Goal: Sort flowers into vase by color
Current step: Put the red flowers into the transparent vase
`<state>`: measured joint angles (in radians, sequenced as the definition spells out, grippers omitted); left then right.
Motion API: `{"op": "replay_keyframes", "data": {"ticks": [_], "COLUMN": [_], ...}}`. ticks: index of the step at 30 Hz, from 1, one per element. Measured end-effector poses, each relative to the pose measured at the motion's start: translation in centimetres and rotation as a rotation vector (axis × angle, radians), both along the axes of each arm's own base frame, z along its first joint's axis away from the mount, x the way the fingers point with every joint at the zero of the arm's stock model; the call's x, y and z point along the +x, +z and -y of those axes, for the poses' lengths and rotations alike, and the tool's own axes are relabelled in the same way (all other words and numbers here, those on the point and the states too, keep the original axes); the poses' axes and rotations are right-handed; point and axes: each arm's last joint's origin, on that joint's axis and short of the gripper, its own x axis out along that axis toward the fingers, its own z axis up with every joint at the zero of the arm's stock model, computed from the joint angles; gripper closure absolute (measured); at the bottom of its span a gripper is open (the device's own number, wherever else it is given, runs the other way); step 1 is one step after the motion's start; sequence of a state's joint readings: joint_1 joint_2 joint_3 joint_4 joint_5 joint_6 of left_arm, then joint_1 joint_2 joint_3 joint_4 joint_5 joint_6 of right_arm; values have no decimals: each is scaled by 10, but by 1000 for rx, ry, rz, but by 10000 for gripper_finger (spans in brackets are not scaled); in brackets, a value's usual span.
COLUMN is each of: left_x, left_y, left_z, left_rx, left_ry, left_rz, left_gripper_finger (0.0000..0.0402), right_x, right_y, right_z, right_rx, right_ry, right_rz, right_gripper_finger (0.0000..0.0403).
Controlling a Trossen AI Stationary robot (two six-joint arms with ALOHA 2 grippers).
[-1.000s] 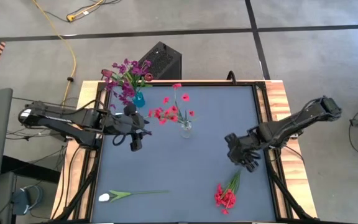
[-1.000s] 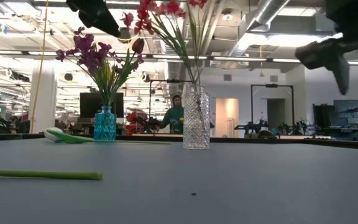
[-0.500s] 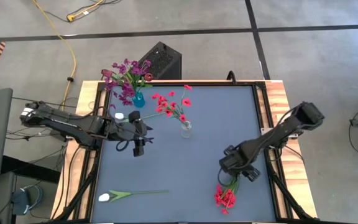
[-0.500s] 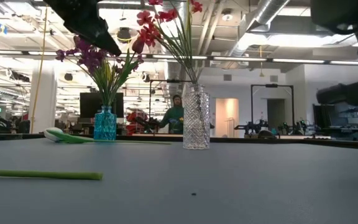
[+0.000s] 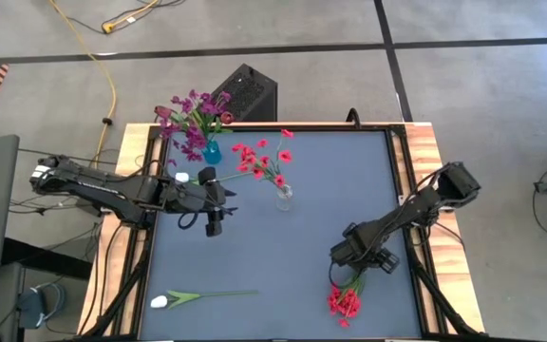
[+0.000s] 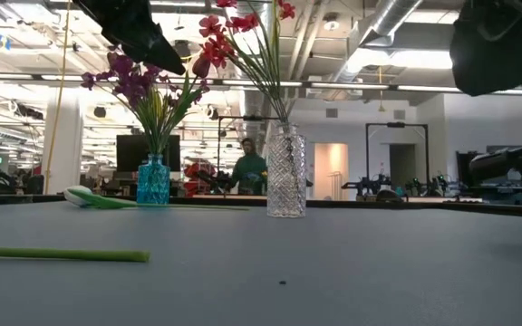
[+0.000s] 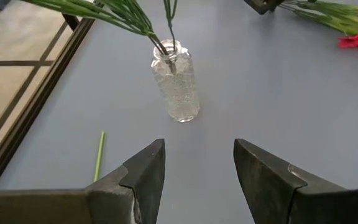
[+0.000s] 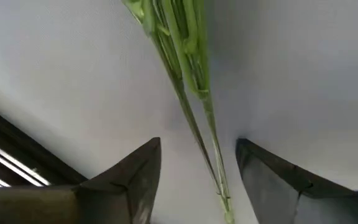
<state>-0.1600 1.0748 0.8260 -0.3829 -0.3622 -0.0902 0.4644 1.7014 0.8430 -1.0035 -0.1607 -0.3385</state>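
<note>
A bunch of red flowers [image 5: 344, 300] lies flat on the table near the right front, its green stems [image 8: 185, 56] pointing to the far side. My right gripper [image 5: 357, 258] points down over the stem ends, open, with one finger on each side of the stems [image 8: 199, 149]. My left gripper [image 5: 212, 226] hangs open and empty [image 7: 199, 146] just left of the clear vase [image 7: 178, 84], which holds red flowers [image 5: 262, 161]. A blue vase [image 5: 212, 152] at the far left holds purple flowers. A white flower [image 5: 198, 297] lies on the table at the near left.
The green stem [image 7: 98, 155] of a second white flower lies on the table near the clear vase. The wooden table frame [image 5: 435, 180] runs along the right edge, close to my right arm. The middle of the dark table top [image 5: 292, 247] is bare. A person stands in the room behind [image 6: 247, 167].
My right gripper has come down and toward the near edge, tipping from slanted to nearly straight down over the red bunch's stem ends. My left gripper has sunk a little. The red flowers in the clear vase have shifted a little.
</note>
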Motion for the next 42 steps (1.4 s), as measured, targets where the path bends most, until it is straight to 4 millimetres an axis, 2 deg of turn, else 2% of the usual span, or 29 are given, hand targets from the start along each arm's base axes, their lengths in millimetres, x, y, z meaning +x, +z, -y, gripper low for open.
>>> {"op": "replay_keyframes", "data": {"ticks": [3, 7, 9, 10, 14, 18, 23, 27, 32, 39, 42], "left_x": [0, 0, 0, 0, 1, 1, 2, 5, 3, -3, -4], "left_y": [0, 0, 0, 0, 1, 1, -2, -22, -46, -58, -58], "left_z": [0, 0, 0, 0, 0, 0, 1, 3, 5, 5, 3], "left_rx": [0, 0, 1, 2, 3, 5, -12, -23, -51, -20, -11], "left_ry": [0, 0, 1, 2, 4, -1, -22, -98, -240, -311, -304], "left_rz": [0, 1, 1, 1, 10, 11, 34, 117, 251, 441, 474], "left_gripper_finger": [222, 222, 222, 222, 222, 222, 222, 222, 222, 221, 221], "right_x": [3, 9, 12, 14, 18, 18, 13, 5, -3, -2, 0], "right_y": [1, 9, 19, 26, 53, 82, 114, 129, 140, 131, 124], "right_z": [-2, -5, -7, -9, -9, -3, 13, 27, 42, 66, 76], "right_rx": [-10, -9, 11, 30, 79, 165, 322, 437, 537, 490, 431], "right_ry": [8, 12, 16, 23, 30, 6, -41, -73, -106, -138, -134], "right_rz": [2, 14, 29, 53, 146, 330, 671, 984, 1325, 1560, 1591], "right_gripper_finger": [221, 317, 367, 380, 370, 365, 381, 381, 371, 380, 380]}}
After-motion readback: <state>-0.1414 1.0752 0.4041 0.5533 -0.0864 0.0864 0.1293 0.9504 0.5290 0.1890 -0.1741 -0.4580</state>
